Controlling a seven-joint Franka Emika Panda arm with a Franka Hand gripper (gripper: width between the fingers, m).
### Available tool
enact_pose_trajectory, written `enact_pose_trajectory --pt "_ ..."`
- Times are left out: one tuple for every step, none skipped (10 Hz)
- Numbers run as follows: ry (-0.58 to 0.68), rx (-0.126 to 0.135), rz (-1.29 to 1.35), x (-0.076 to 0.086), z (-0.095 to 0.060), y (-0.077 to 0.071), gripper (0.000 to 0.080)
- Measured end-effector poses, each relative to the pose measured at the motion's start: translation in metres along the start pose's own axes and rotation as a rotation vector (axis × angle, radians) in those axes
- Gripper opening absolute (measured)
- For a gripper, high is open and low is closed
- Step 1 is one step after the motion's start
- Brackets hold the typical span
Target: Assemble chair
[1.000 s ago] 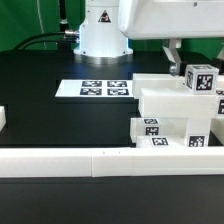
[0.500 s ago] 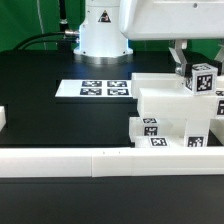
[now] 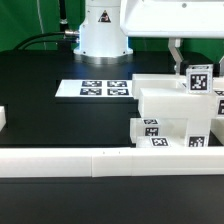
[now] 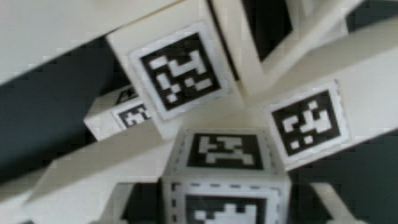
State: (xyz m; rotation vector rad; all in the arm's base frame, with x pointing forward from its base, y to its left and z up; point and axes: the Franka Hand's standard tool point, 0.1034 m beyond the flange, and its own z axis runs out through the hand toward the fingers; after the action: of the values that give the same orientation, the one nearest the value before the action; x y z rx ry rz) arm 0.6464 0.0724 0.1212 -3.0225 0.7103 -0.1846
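Note:
The chair's white tagged pieces point(image 3: 168, 108) stand stacked at the exterior view's right, with tags on the lower block point(image 3: 151, 128). A short square post point(image 3: 201, 78) with a black-and-white tag stands upright on top of the stack. My gripper point(image 3: 197, 66) comes down from above and is shut on this post; a finger point(image 3: 175, 52) shows on each side of it. In the wrist view the post point(image 4: 226, 152) sits between my gripper point(image 4: 226, 212) jaws. Beyond it lie white frame bars and two more tagged faces point(image 4: 178, 65) point(image 4: 306, 118).
The marker board point(image 3: 105, 88) lies flat on the black table in front of the robot base point(image 3: 100, 35). A long low white rail point(image 3: 100, 160) runs along the front. A small white piece point(image 3: 3, 118) shows at the left edge.
The jaws have closed in on the post. The post, turned slightly askew before, now stands square and upright. The stack below has not moved.

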Motion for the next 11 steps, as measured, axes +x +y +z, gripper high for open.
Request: enact_pose_trajectory --pt "0.006 0.005 0.074 0.0001 0.0001 0.0002 0.0281" --pt "0.005 0.006 0.198 0.0003 0.0001 0.0003 0.0281" --pt "0.006 0.007 0.286 0.0004 -0.0003 -0.0001 0.0281" --pt "0.005 0.007 0.336 0.0003 -0.0002 -0.0002 0.0281" --pt "0.003 0.007 0.410 0.0002 -0.0002 -0.0002 0.0281" --pt "0.001 0.009 0.486 0.0000 -0.0001 0.0000 0.0281" --pt "-0.007 0.016 0.570 -0.0003 -0.0001 0.0001 0.0281" --pt "-0.023 0.029 0.707 -0.0015 0.0002 0.0000 0.0281" --pt "-0.037 0.038 0.822 -0.0017 0.0003 -0.0001 0.0281" --pt "-0.044 0.042 0.903 -0.0019 0.0004 -0.0003 0.0281" --pt "-0.055 0.045 1.014 -0.0020 0.0003 -0.0006 0.0281"
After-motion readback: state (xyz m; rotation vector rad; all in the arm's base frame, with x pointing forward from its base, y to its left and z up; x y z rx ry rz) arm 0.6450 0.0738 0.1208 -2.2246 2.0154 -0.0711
